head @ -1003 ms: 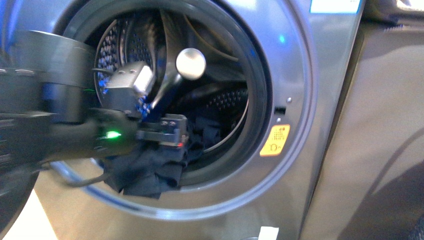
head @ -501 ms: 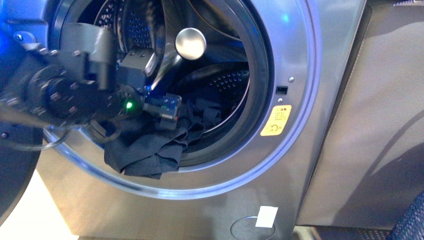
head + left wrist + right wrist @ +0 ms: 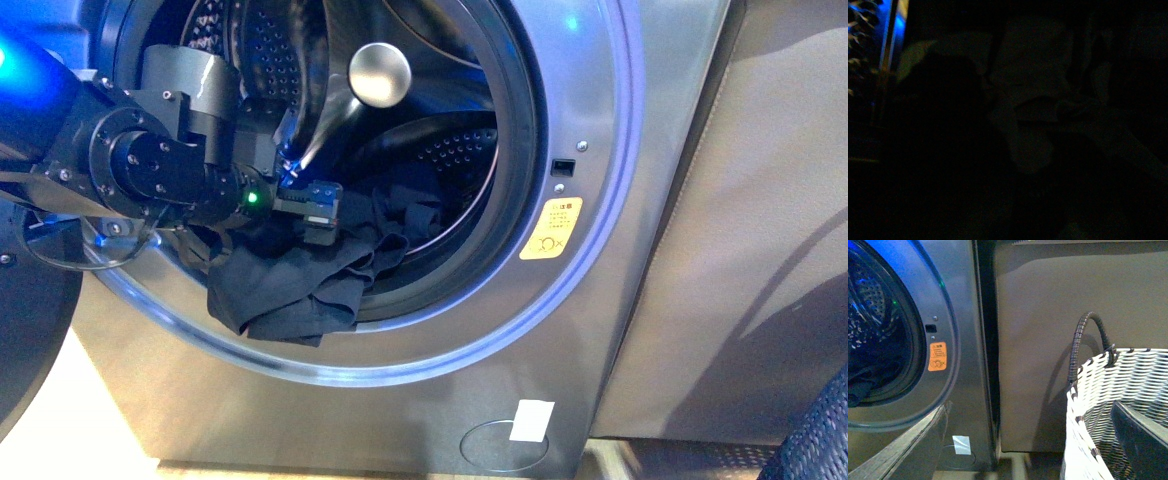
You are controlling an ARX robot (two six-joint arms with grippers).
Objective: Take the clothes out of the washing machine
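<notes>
Left claw (image 3: 310, 207) edged inward slightly at the washer (image 3: 600, 150) mouth, clothes (image 3: 285, 295) still draped over the rim (image 3: 440, 292), half out; its grip could not be told, the wrist view dark. Right claw (image 3: 1028, 407) waited spread apart by the basket (image 3: 1118, 390), haul seemingly incomplete

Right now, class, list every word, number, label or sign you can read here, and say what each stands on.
Yellow sticker on the washing machine front: small print above a round symbol, too blurred to read.
White label low on the same front: looks blank.
Left wrist view: dark.
Nothing can be quoted.
</notes>
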